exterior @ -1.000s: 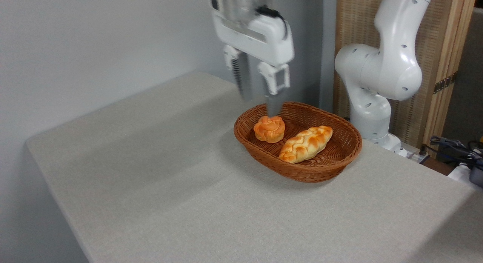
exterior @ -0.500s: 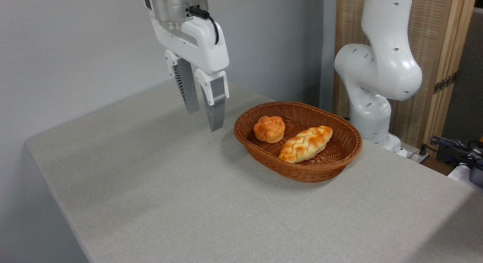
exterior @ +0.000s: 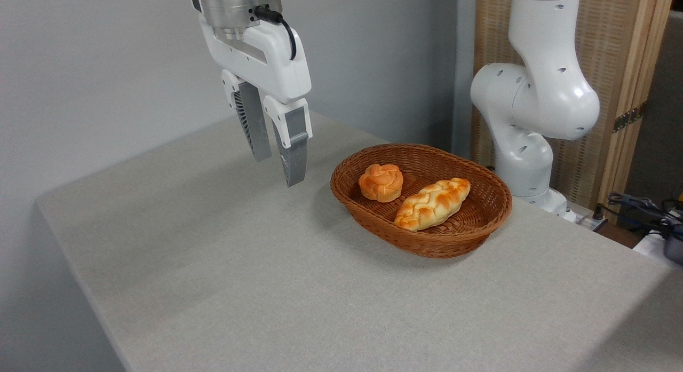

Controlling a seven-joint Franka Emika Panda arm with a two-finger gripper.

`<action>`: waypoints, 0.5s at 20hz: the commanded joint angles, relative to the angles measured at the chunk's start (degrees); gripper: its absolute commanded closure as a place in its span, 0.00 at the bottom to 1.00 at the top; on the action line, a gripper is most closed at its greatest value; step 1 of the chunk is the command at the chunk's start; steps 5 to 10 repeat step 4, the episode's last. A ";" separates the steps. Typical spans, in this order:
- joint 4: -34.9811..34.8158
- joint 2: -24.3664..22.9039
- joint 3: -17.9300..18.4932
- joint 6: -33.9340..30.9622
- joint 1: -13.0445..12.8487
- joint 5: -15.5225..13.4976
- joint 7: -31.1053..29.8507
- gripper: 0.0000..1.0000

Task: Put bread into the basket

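A grey cloth-covered table (exterior: 267, 276) fills most of the view, running from 9 o'clock down to 5 o'clock, with a plain pale wall behind it.

At about 11 o'clock, a white robot gripper (exterior: 277, 172) hangs from above, pointing down, clear of the table surface. Its 2 grey fingers (exterior: 293, 153) are spread apart with nothing between them; the gripper is empty. A black cable loops over its white housing. The gripper is to the left of the basket and does not touch it.

Just right of centre, at about 3 o'clock from the middle of the picture, a shallow oval woven basket (exterior: 459, 238), reddish-brown, sits on the table. Inside it lie 2 baked items. At the basket's 10 o'clock side is a small round orange bun (exterior: 381, 182) with a flower-shaped top. Beside it, toward the basket's centre and 4 o'clock side, lies the bread (exterior: 433, 203): a long braided golden-brown loaf with pointed ends and a glossy crust, resting flat on the basket floor, angled from lower left to upper right. The bun and the loaf sit near each other; whether they touch cannot be told.

At 2 o'clock, behind the basket, stands the white robot arm (exterior: 539, 94), its base at the table's far edge. Behind it is a wood-framed screen (exterior: 629, 68), and at 3 o'clock some cables (exterior: 640, 206) lie at the picture's edge.
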 commanded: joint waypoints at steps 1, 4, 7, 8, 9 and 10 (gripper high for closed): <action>1.40 0.85 -0.38 0.14 0.69 -0.16 -1.04 0.00; 1.40 0.76 -0.12 0.23 0.60 -0.16 -0.86 0.00; 1.40 0.76 -0.12 0.23 0.60 -0.16 -0.86 0.00; 1.40 0.76 -0.12 0.23 0.60 -0.16 -0.86 0.00; 1.40 0.76 -0.12 0.23 0.60 -0.16 -0.86 0.00; 1.40 0.76 -0.12 0.23 0.60 -0.16 -0.86 0.00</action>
